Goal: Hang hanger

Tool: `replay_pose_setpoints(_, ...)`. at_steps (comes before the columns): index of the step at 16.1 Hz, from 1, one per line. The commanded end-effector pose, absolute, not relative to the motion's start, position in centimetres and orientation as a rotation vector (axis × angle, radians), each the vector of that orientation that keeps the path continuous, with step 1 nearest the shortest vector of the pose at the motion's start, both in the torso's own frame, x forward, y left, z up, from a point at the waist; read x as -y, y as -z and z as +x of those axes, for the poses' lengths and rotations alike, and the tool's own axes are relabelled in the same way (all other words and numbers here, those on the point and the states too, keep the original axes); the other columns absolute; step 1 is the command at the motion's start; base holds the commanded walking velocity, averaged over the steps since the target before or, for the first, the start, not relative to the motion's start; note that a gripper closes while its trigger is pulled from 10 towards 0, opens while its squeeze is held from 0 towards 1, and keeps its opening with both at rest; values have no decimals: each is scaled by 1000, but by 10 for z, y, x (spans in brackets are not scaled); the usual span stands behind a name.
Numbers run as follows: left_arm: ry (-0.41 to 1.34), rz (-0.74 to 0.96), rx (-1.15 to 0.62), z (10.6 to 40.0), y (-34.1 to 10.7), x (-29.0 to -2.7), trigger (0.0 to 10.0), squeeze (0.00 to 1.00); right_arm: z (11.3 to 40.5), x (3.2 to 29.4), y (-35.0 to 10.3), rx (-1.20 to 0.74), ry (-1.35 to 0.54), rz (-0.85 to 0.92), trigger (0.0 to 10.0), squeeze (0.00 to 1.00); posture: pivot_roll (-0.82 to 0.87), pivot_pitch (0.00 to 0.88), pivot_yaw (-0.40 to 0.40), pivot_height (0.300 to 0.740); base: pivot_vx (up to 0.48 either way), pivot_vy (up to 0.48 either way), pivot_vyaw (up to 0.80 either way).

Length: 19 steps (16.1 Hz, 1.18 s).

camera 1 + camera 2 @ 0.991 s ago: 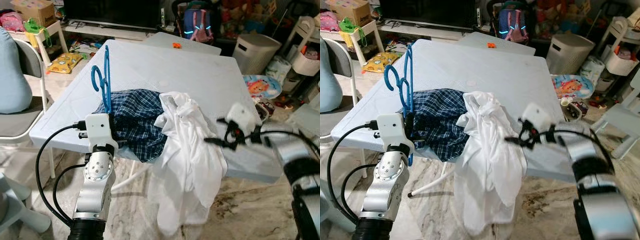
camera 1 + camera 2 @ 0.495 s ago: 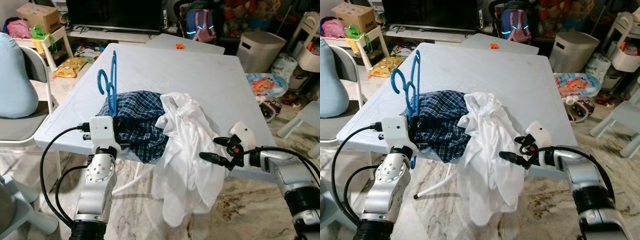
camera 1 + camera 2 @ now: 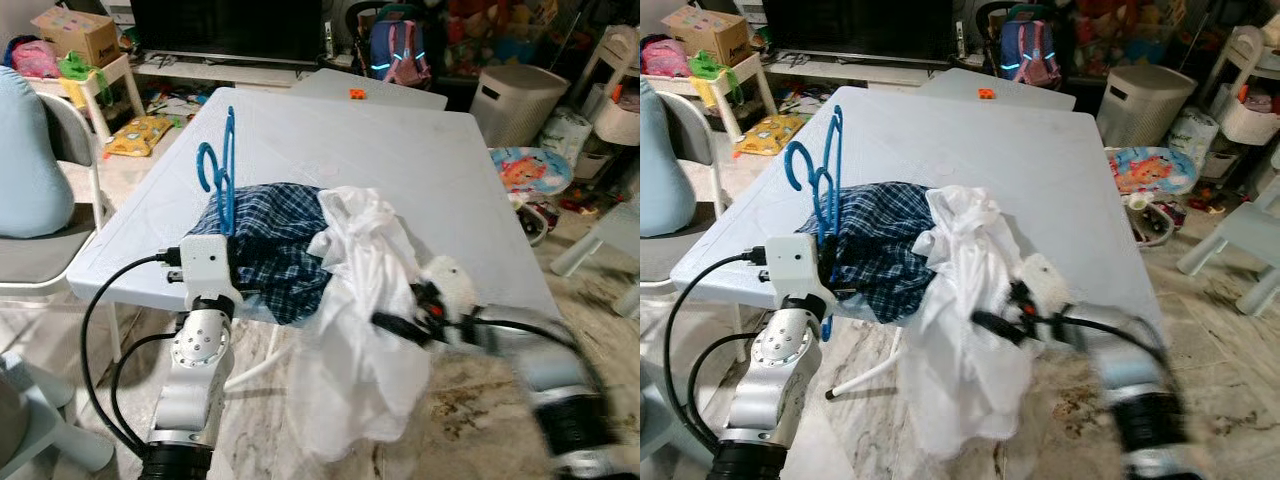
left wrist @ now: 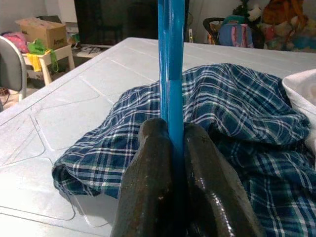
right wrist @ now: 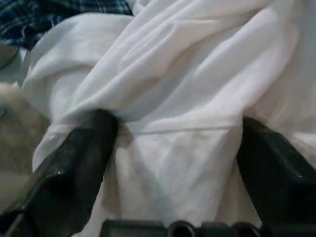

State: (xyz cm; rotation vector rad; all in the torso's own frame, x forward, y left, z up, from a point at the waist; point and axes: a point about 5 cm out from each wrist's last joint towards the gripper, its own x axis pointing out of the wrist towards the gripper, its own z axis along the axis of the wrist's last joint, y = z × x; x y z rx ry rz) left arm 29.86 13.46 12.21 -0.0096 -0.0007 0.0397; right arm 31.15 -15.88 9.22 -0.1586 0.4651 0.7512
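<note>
Left gripper (image 4: 170,148) clenched on blue hanger (image 3: 222,165), upright at table (image 3: 420,150) edge beside plaid shirt (image 3: 265,245); right gripper (image 5: 173,163) spread wide, fingers (image 5: 79,158) against white shirt (image 3: 375,290); judged early: no garment on hanger, hanging not started.

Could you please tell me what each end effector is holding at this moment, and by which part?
The left end effector is shut on the blue hanger, gripping its lower bar. The right end effector is open around the white garment, not yet gripping.
</note>
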Motion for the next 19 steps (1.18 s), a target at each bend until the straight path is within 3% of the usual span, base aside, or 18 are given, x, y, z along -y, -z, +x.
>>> replay_pose_setpoints(1, -38, -15, 17, 298, -127, -134, 10000, 0, 316, 159, -93, -475, -705, -157, 0, 0, 102, 0, -55, 740, 0, 0, 0)
replay_pose_setpoints(4, -45, -21, 13, 296, -126, -133, 10000, 0, 320, 150, -88, -474, -649, -164, 0, 0, 111, 0, -65, 740, 0, 0, 0)
replay_pose_setpoints(19, -63, -26, 1, 293, -122, -135, 10000, 0, 352, 163, -107, -377, -432, -132, 0, 0, 121, 0, -78, 740, 0, 0, 0)
